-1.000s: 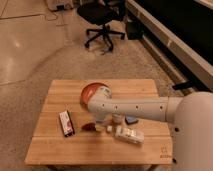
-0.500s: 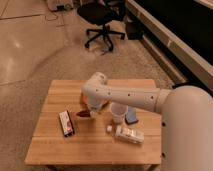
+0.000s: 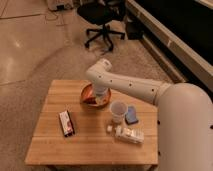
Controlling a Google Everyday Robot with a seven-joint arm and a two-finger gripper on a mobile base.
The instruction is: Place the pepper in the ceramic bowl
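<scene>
The orange-brown ceramic bowl (image 3: pixel 88 95) stands on the wooden table (image 3: pixel 50 145), at the back middle. My white arm reaches in from the right and bends down over it. My gripper (image 3: pixel 101 98) hangs over the right half of the bowl and hides that part. The pepper shows in the camera view: I see a dark-red piece at the gripper, over the bowl.
A flat black-and-red packet (image 3: pixel 66 123) lies at the left front. A translucent white cup (image 3: pixel 118 111) stands right of the bowl, with a blue object (image 3: pixel 132 115) beside it. A white box (image 3: pixel 129 134) and a small white piece (image 3: pixel 109 129) lie in front. An office chair (image 3: pixel 102 20) stands behind the table.
The gripper has moved from low over the table's middle, near the packet, up and back to above the bowl. The dark-red piece seen on the table earlier now shows at the gripper, over the bowl.
</scene>
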